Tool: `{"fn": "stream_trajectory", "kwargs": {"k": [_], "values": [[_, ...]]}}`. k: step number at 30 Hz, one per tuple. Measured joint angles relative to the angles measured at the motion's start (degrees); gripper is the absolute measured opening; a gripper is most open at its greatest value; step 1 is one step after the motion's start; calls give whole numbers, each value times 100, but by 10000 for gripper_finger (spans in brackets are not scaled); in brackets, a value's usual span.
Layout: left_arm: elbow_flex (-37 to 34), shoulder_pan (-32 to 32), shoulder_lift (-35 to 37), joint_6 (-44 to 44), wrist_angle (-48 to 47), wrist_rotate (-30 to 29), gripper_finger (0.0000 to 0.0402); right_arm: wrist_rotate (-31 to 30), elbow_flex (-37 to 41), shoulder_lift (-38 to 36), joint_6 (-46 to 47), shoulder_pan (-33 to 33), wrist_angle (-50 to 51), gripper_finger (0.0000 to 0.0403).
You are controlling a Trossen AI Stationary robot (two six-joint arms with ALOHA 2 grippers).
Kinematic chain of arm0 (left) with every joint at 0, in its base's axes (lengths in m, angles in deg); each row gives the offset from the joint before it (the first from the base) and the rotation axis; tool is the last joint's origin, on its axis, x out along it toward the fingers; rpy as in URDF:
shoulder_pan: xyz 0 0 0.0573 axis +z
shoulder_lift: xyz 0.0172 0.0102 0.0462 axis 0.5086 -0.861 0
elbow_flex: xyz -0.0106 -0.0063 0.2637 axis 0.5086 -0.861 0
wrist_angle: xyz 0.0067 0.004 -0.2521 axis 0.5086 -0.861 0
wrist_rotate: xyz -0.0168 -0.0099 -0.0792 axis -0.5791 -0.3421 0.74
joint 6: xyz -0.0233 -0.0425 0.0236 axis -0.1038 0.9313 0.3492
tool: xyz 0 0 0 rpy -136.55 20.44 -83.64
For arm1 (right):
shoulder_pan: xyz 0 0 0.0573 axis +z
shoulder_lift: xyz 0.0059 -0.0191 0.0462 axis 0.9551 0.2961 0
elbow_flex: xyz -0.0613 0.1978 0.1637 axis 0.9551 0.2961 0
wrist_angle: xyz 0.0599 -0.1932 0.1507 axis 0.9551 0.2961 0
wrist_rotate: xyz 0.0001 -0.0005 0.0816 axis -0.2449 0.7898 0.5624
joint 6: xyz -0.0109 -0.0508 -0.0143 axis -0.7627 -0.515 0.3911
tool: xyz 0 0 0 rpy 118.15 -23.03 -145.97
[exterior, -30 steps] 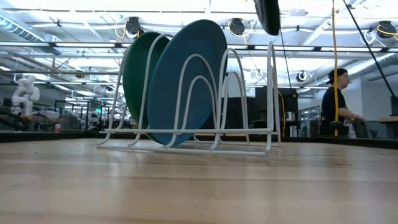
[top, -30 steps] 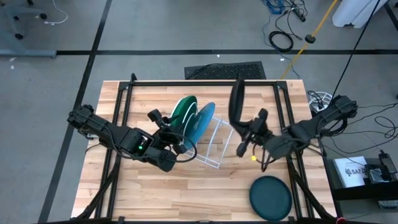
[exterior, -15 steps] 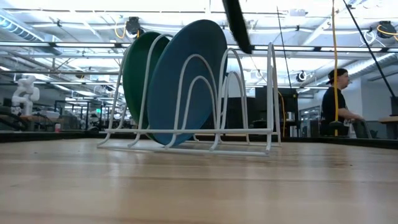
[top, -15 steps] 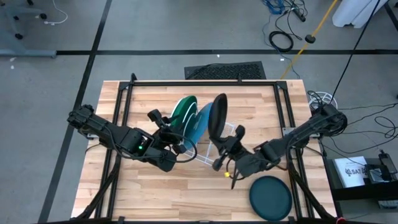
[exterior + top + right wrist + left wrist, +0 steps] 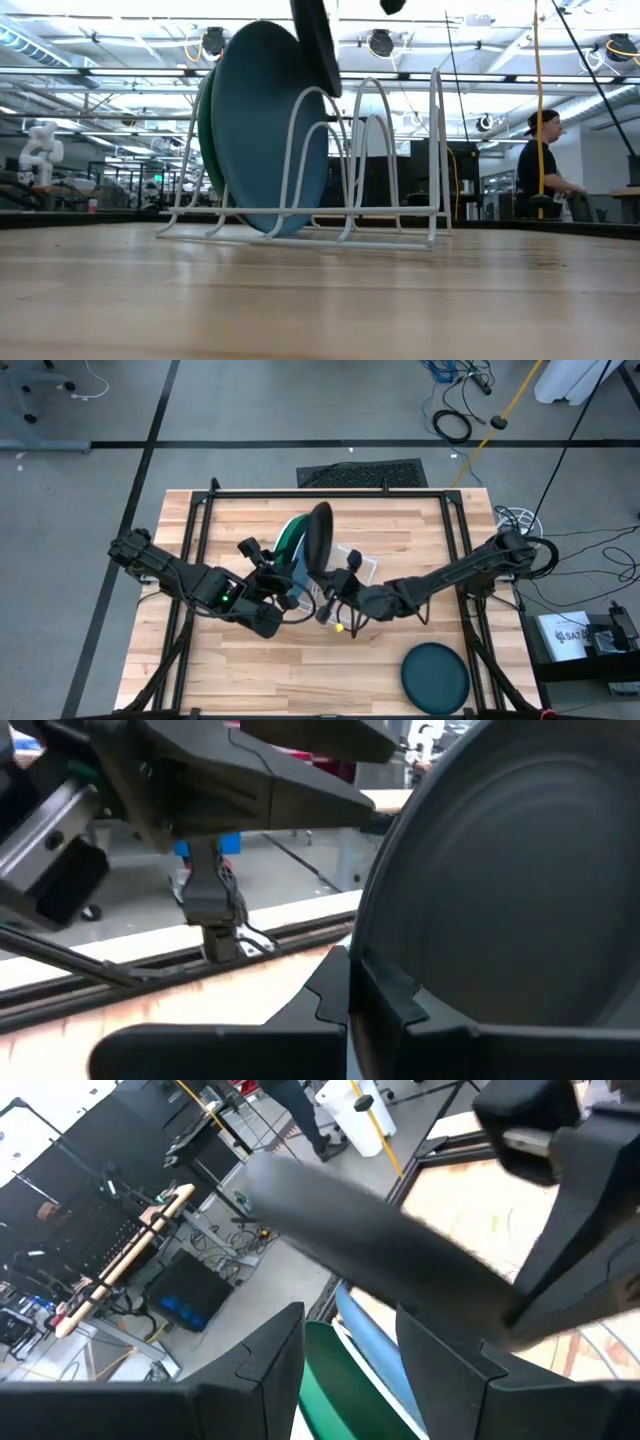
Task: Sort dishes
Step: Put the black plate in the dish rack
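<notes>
right gripper (image 5: 335, 582): pinching black plate (image 5: 318, 538) upright above rack (image 5: 380, 215) | left gripper (image 5: 285, 585): spread, beside rack

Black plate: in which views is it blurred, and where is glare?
Left wrist view: the black plate is a smeared grey band. Low view: its edge is soft; ceiling lamps glare behind the rack. High view: sharp, held by the right gripper.

Bright even overhead light, ceiling lamps (image 5: 382, 42) glaring in the low view, soft shadows falling under the arms, black plate (image 5: 390, 1265) smearing with motion blur, background people blurring toward three o'clock.
</notes>
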Motion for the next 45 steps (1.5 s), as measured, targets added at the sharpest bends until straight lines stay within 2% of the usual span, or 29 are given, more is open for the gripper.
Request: {"fn": "stream_trajectory", "kwargs": {"k": [6,15,22,28,45], "values": [[0,0,0,0,4,-2,169,483,0,175,-188,-196,-526,0],[0,-2,0,-2,9,-2,169,439,0,118,-254,-60,-619,0],[0,3,0,-31,-31,-4,169,-116,0,104,-274,362,-726,0],[0,40,0,-46,-28,-4,169,-975,0,102,-307,753,-739,0],[0,28,0,-13,312,22,169,-1169,0,965,833,824,-655,0]]}}
